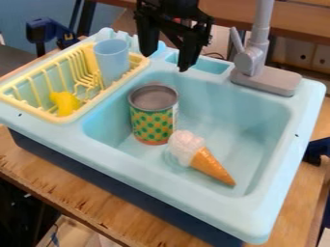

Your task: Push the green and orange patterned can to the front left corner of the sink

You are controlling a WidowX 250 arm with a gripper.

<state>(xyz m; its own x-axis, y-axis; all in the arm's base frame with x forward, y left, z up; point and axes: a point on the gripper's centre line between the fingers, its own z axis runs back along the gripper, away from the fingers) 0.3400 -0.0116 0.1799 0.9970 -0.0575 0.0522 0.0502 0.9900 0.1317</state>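
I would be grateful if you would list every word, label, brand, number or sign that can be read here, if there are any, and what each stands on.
No text can be read.
Tin can: a green-dotted wrapper; any print on it is too small to read.
Toy ice cream cone, blue cup and toy sink: no lettering that I can make out.

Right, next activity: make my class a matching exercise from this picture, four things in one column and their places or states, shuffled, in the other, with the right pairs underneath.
Column one
1. Can
2. Toy ice cream cone
3. Cup
4. Gripper

Column two
A. Lying on its side in the basin
B. Black, hanging open above the sink
C. Patterned with green dots, standing upright
D. Light blue, in the yellow rack

Right pairs: 1-C, 2-A, 3-D, 4-B
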